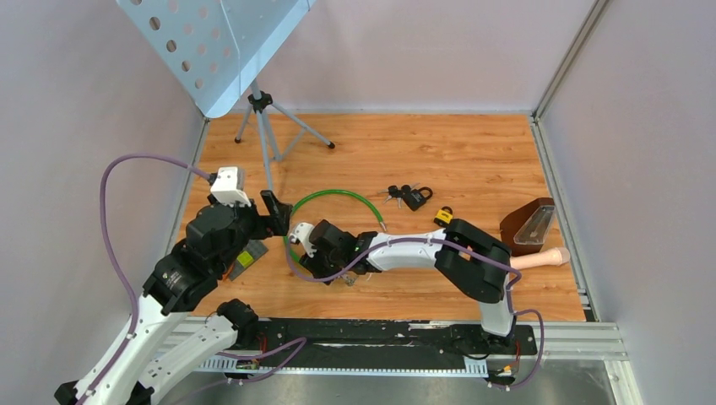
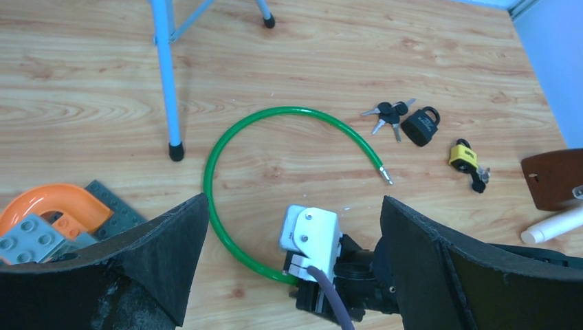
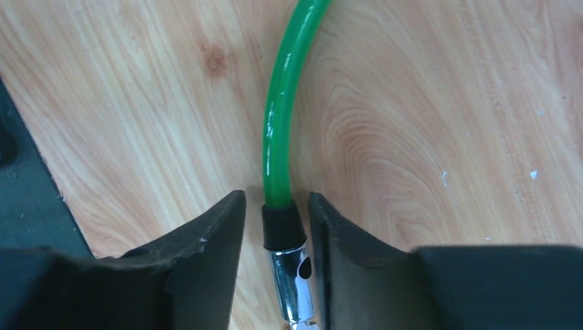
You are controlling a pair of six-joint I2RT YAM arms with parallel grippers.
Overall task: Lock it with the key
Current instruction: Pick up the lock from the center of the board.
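From the top camera, I see the green cable lock [image 1: 333,193] arching over the middle of the bench [image 1: 473,152], its free tip pointing lower right. My right tool [image 1: 333,272] is at the cable's other end, low and left of centre. The left tool [image 1: 274,221] sits just left of the loop. The black padlock [image 1: 415,198] with keys [image 1: 395,194] and the yellow padlock [image 1: 443,216] lie right of the loop, with bare wood out to the far edge.

In the left wrist view, my left tool [image 2: 292,206] is spread fully and holds nothing. A stand leg [image 2: 168,75] stands upper left, toy bricks [image 2: 51,203] lower left.

In the right wrist view, the right tool [image 3: 275,199] is partly open and straddles the black collar [image 3: 283,227] above the chrome barrel [image 3: 292,282]. A sliver of bench shows on the left; the right finger [image 3: 344,268] is against the collar or nearly so.
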